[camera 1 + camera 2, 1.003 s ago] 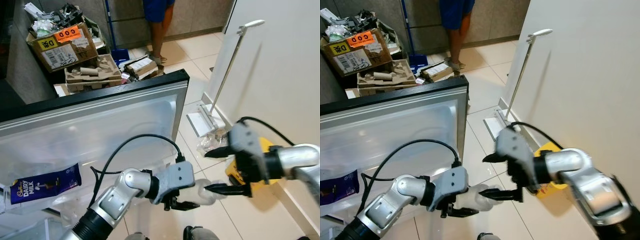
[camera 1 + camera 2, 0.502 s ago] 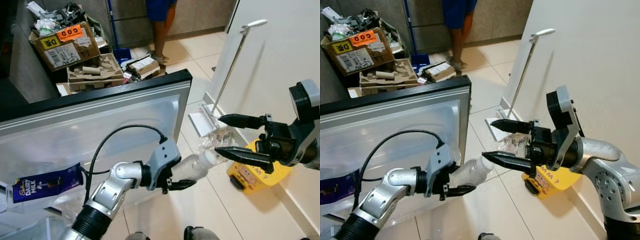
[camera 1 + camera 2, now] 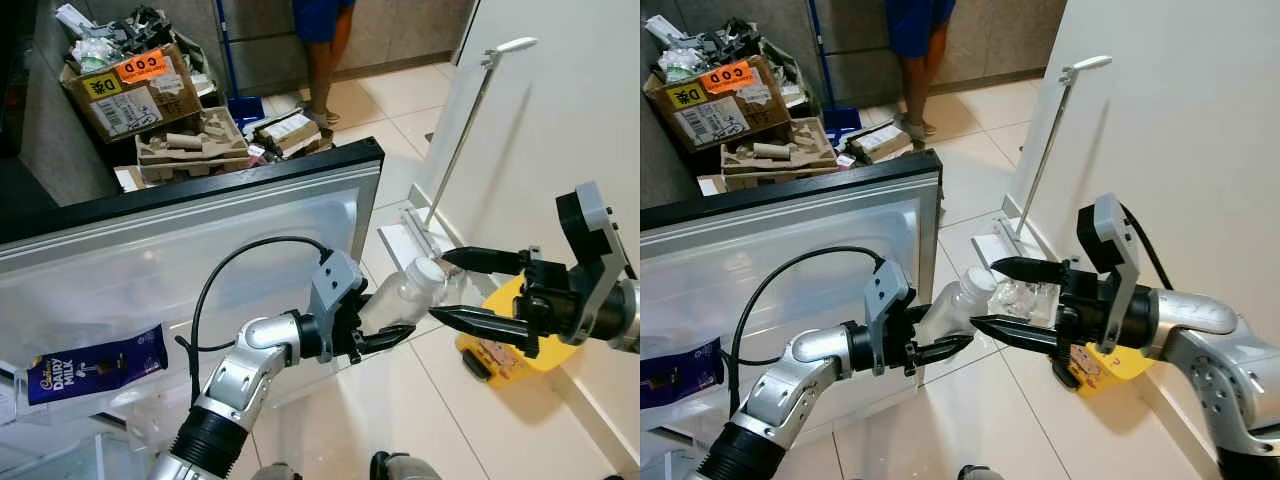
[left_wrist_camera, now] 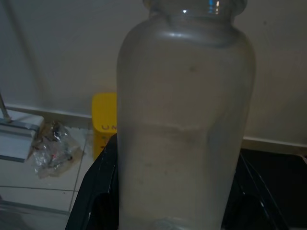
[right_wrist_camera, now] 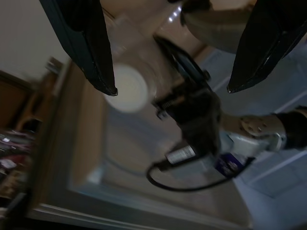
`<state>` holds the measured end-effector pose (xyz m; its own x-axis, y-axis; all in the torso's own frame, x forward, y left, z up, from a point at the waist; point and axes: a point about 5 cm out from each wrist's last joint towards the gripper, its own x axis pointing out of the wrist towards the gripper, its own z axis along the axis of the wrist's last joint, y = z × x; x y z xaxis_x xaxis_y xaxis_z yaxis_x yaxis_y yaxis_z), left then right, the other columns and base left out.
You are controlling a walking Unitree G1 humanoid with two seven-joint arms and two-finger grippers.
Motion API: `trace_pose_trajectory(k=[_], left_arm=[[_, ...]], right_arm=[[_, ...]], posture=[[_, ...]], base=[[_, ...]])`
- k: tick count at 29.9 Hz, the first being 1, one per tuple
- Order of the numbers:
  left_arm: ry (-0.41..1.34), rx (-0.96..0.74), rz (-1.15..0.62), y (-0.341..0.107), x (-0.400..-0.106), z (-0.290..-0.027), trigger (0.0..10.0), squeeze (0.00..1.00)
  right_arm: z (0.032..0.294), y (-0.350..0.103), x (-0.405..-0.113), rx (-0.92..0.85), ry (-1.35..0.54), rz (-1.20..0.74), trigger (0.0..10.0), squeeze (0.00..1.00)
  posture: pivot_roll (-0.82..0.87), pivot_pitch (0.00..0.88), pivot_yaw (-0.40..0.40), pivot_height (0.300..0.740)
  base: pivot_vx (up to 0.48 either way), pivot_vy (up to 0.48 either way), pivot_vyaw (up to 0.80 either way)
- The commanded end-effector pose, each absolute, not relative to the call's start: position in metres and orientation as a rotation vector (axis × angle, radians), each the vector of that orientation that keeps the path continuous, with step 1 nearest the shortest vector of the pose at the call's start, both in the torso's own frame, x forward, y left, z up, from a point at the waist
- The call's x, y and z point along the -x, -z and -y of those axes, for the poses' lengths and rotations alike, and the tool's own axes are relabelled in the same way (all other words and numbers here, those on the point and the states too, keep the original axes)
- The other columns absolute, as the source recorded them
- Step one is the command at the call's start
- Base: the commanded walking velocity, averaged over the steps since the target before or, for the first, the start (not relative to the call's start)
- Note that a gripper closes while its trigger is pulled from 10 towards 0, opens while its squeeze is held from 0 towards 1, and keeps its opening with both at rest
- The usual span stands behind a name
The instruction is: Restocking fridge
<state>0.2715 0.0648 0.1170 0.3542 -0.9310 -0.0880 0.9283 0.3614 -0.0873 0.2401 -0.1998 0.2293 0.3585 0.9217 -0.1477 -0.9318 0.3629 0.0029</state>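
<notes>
Left gripper (image 3: 385, 335) is clenched around a frosted, translucent plastic bottle with a white cap (image 3: 400, 295), held out over the tiled floor (image 3: 400, 420) just beyond the free corner of the open, glossy white fridge door with its black edge (image 3: 250, 250); the left wrist view confirms black fingers (image 4: 98, 191) pressed on both sides of the bottle body. Right gripper (image 3: 455, 288) is spread wide, its two long black fingers reaching towards the capped end of the bottle, one above and one below it, tips close to the cap but apparently not touching. Judged step: a handover of the bottle from left to right, or a two-handed re-grip, ahead of placing it in the fridge. The next move appears to call for the right fingers to advance around the neck or upper body and close firmly before the left lets go; the smooth, rounded bottle could slip if gripped too near the cap. A purple chocolate bar wrapper (image 3: 95, 365) sits low on the door's inner face, near its hinge side. Beyond the door's top edge are cardboard boxes of mixed waste (image 3: 130, 85), a person's legs (image 3: 322, 60) by the far cupboards, and a yellow object (image 3: 510, 335) on the floor at the white wall (image 3: 560, 120), behind the right gripper
</notes>
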Motion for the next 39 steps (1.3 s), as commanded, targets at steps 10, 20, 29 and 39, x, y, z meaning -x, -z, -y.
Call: trace_pose_trajectory(k=[10,20,29,39], left_arm=[[1.263,0.046,-0.069,-0.122,-0.267,-0.066,10.0,0.0],[1.297,0.061,-0.029,-0.126,-0.265,-0.065,10.0,0.0],[1.314,0.074,0.003,-0.129,-0.263,-0.065,10.0,0.0],[1.325,0.082,0.022,-0.132,-0.261,-0.064,10.0,0.0]], right_arm=[[0.214,-0.232,-0.238,0.015,-1.168,-0.101,10.0,0.0],[0.206,-0.232,-0.243,-0.081,-1.171,-0.037,10.0,0.0],[0.196,-0.216,-0.247,-0.097,-1.145,-0.081,10.0,0.0],[0.189,-0.21,-0.25,-0.111,-1.141,-0.089,10.0,0.0]], posture=[[-0.12,0.117,-0.041,0.74],[-0.12,0.114,-0.04,0.74],[-0.12,0.119,-0.032,0.74],[-0.11,0.12,-0.031,0.74]], base=[[0.0,0.0,0.0],[0.0,0.0,0.0],[0.0,0.0,0.0],[0.0,0.0,0.0]])
